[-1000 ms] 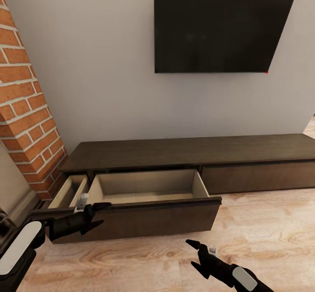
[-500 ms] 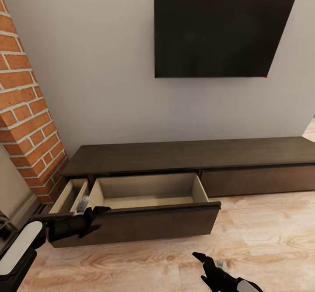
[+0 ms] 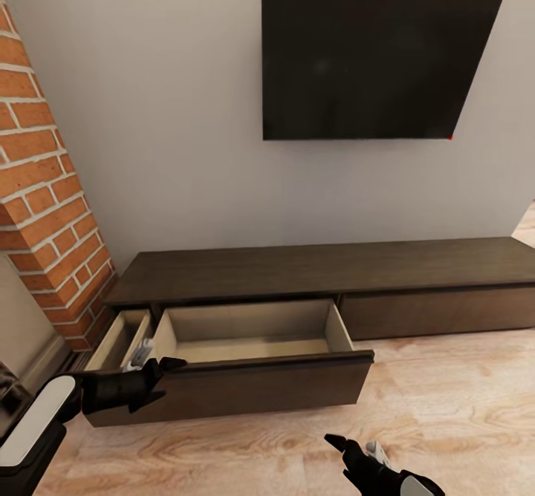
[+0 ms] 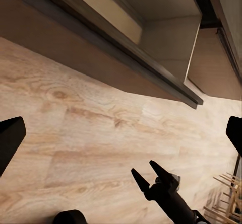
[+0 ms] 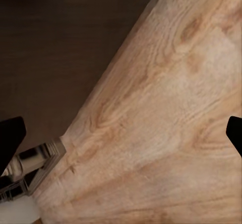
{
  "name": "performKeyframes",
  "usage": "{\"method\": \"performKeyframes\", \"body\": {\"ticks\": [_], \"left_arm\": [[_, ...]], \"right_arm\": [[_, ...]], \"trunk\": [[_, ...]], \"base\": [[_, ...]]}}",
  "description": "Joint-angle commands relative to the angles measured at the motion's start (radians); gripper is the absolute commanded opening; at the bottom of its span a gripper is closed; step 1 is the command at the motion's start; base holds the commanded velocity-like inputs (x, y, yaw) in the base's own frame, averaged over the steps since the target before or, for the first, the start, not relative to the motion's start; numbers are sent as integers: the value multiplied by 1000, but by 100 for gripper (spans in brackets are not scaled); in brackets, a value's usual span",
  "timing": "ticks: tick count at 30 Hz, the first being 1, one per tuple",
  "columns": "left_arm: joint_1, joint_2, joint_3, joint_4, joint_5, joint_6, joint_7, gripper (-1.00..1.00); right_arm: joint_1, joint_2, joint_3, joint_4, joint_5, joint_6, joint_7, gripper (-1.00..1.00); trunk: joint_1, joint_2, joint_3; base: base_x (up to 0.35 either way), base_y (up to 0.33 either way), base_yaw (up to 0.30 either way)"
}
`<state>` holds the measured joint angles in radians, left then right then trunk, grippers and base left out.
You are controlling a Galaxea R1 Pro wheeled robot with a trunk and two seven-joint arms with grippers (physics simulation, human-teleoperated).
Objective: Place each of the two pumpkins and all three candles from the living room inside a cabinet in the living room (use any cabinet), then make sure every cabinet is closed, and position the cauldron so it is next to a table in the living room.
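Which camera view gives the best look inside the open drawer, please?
The head view: the open drawer shows its whole pale interior, with nothing visible inside. The left wrist view catches part of its front and side wall; the right wrist view shows mostly the pale wood floor.

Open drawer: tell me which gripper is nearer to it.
Left. The left gripper sits at the open drawer front's left end; the right gripper hangs low over the floor, apart.

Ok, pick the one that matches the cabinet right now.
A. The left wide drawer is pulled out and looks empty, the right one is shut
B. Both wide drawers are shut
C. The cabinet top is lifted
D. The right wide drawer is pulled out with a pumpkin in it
A: on the cabinet, the left drawer stands pulled out with a bare beige inside, while the right drawer front sits flush.
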<state>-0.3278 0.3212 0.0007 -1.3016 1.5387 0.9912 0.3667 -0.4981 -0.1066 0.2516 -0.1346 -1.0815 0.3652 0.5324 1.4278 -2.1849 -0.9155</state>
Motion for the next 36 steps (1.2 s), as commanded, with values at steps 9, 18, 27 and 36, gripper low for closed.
{"method": "performKeyframes", "body": {"ticks": [9, 18, 27, 36], "left_arm": [[-1, 2, 1, 1, 15, 1, 11, 100], [-1, 3, 2, 3, 18, 1, 11, 100], [-1, 20, 13, 7, 20, 2, 11, 100], [5, 45, 6, 105, 4, 1, 11, 100]], "right_arm": [[0, 0, 8, -2, -8, 3, 6, 100], [0, 0, 9, -1, -6, -49, 3, 100], [0, 3, 12, 0, 40, -156, -13, 100], [0, 12, 12, 10, 111, -249, -48, 100]], "trunk": [[-35, 63, 27], [-69, 126, 56], [-104, 189, 84], [-138, 252, 112]], "base": [[0, 0, 0], [0, 0, 47], [0, 0, 269], [-90, 44, 291]]}}
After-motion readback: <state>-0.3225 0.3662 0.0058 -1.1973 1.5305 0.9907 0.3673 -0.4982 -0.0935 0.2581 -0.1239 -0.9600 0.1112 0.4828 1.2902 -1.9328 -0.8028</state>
